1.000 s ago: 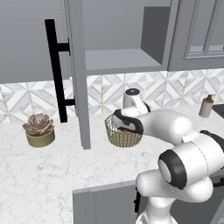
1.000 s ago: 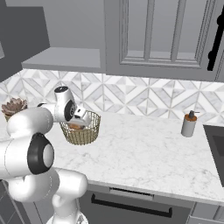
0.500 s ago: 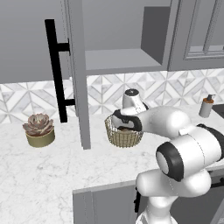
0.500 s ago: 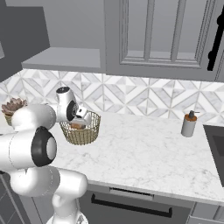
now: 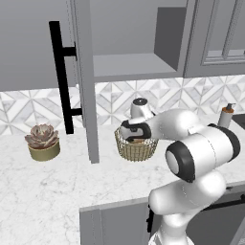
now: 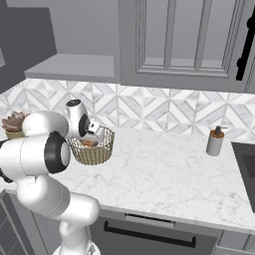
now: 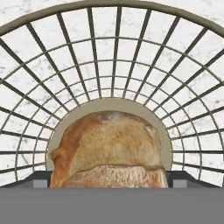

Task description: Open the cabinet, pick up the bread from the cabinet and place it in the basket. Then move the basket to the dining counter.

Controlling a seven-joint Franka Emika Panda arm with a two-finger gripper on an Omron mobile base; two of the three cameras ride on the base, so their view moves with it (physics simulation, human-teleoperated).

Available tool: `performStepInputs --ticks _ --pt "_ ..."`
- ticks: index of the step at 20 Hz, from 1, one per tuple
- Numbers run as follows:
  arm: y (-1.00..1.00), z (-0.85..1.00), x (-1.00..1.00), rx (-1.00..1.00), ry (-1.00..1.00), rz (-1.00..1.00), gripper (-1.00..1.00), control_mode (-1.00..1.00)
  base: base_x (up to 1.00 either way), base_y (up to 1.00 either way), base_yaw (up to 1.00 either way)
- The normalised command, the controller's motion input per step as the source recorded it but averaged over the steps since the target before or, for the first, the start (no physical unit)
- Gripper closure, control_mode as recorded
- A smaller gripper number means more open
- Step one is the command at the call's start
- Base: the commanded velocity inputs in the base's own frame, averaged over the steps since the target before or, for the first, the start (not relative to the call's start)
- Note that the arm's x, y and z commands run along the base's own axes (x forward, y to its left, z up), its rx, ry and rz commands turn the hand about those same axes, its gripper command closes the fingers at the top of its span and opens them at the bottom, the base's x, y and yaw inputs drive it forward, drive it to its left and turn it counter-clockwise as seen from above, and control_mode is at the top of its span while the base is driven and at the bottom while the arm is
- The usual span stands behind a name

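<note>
The round tan wire basket (image 5: 136, 149) (image 6: 95, 152) stands on the marble worktop under the cabinet (image 5: 125, 64), whose solid grey door (image 5: 85, 81) hangs open with its black bar handle (image 5: 61, 76) turned outward. Inside the basket the golden-brown bread (image 7: 109, 146) (image 6: 89, 143) is held between my fingers above the pale base. My gripper (image 5: 133, 133) (image 6: 92, 134) (image 7: 111, 180) reaches down into the basket, jaws open wide, one fingertip on each side of the loaf. The mesh wall (image 7: 113, 52) curves around beyond the bread. The dining counter is out of view.
A squat olive pot with a pinkish succulent (image 5: 43, 143) (image 6: 14, 124) sits left of the open door. To the right stand a soap dispenser (image 5: 226, 116) (image 6: 215, 142) and a sink edge (image 6: 246, 164). The open door juts over the worktop beside the basket.
The hand stays in the basket with its jaws as wide as before. The arm's elbow has shifted slightly; the basket has not moved, and the bread has moved a little with the hand.
</note>
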Motion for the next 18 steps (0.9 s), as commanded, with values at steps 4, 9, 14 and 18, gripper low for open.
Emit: performStepInputs --ticks 4,9,14,18 --pt "0.00 -0.42 0.00 0.00 0.00 0.00 1.00 -1.00 0.00 0.00 0.00" --pt "0.00 -0.29 0.00 0.00 0.00 0.00 1.00 -1.00 0.00 0.00 0.00" --pt "0.00 -0.06 0.00 0.00 0.00 0.00 1.00 -1.00 0.00 0.00 0.00" --pt "0.00 -0.06 0.00 0.00 0.00 0.00 -1.00 -1.00 0.00 0.00 0.00"
